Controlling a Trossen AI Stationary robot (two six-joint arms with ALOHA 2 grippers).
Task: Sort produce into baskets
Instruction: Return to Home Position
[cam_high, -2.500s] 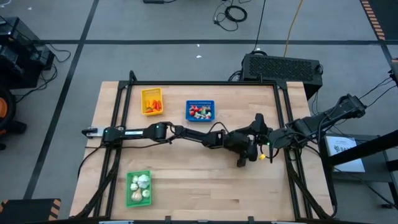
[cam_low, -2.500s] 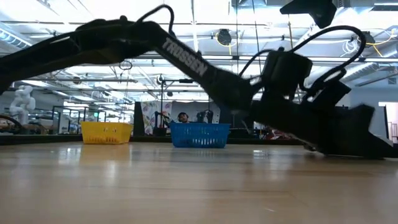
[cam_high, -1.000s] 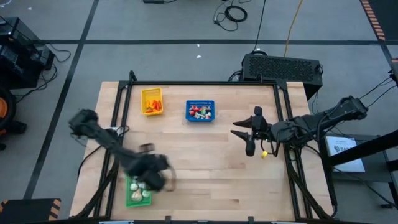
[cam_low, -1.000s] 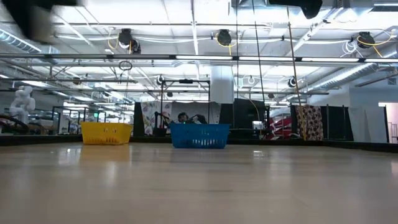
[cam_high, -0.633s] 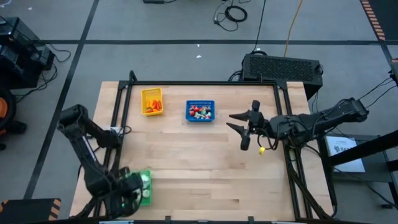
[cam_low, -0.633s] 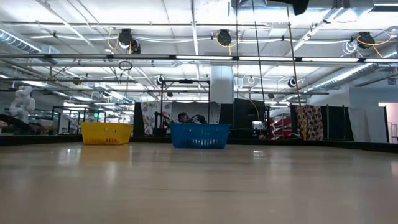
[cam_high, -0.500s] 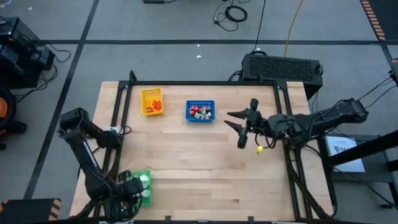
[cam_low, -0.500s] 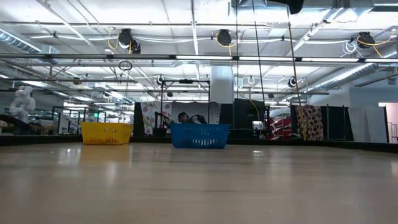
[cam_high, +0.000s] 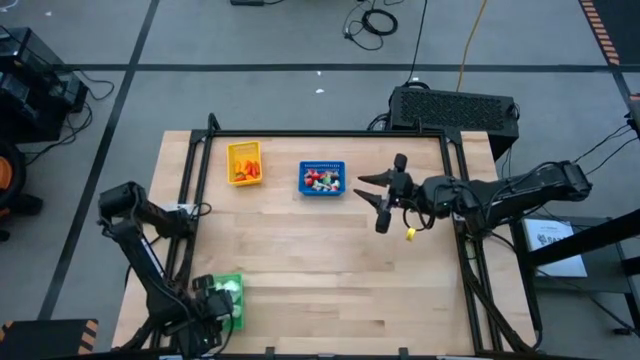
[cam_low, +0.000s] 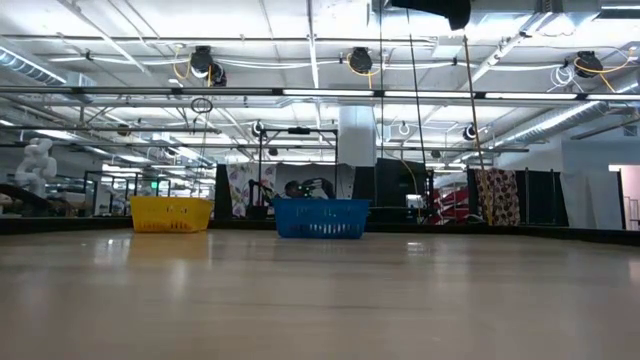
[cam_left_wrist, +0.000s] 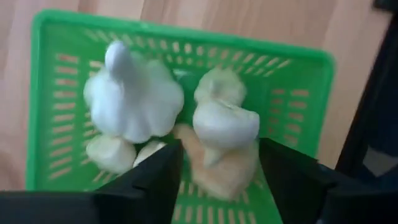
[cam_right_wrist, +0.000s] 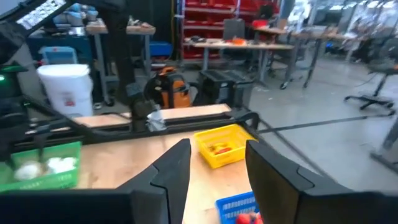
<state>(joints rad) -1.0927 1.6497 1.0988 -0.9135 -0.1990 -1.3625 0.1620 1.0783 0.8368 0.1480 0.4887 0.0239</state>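
Whitish garlic bulbs (cam_left_wrist: 134, 102) in green plastic basket (cam_left_wrist: 292, 93), near-left corner of wooden surface (cam_high: 330, 280). Left claw (cam_left_wrist: 221, 148) wide, empty, directly above. Suggest lifting straight up past rim before retracting. Right claw (cam_high: 365, 187) partly open, empty, over surface right half.

Overhead, table-level, right wrist — blue basket (cam_high: 322, 178) shared.

Garlic bulbs (cam_left_wrist: 134, 99) in green basket (cam_left_wrist: 298, 93)

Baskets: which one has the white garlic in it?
The green basket, under the left gripper, holds the garlic. The yellow basket and blue basket hold colourful pieces.
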